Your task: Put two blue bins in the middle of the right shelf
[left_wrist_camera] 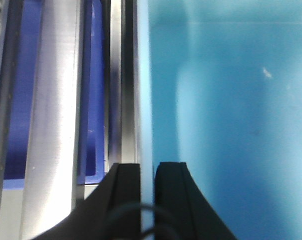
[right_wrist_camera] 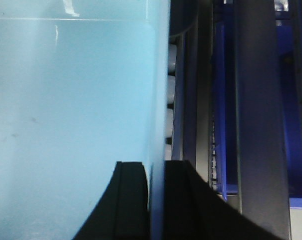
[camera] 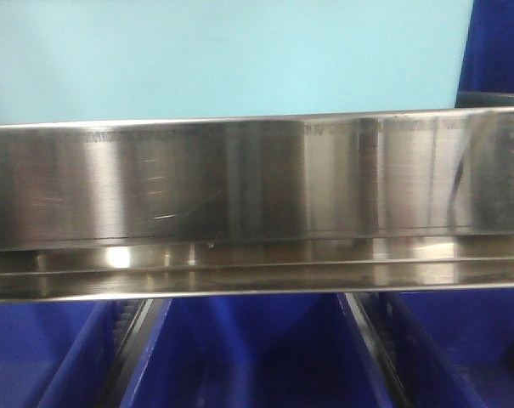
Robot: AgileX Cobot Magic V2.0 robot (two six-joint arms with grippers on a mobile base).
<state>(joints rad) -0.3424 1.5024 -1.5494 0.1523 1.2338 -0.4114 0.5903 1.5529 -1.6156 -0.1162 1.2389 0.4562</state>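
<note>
At the bin's side walls, close under the wrists, the left gripper (left_wrist_camera: 147, 172) is clamped over the left wall of the pale blue bin (left_wrist_camera: 230, 125) and the right gripper (right_wrist_camera: 155, 170) over its right wall, so we judge the tub squarely between the arms, neither nearer. Its walls run straight ahead into the rack (white rollers (right_wrist_camera: 169, 95) show just beside one). Farther off it rises behind the shelf tier's steel front rail (camera: 240, 183); whether it rests there we cannot tell. Below the rail sit dark blue bins (camera: 248, 357). We read no writing.

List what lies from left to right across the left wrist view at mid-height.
Dark blue bin strip, broad steel rail, second dark blue strip, narrow steel rail, pale blue bin's wall, its interior.
</note>
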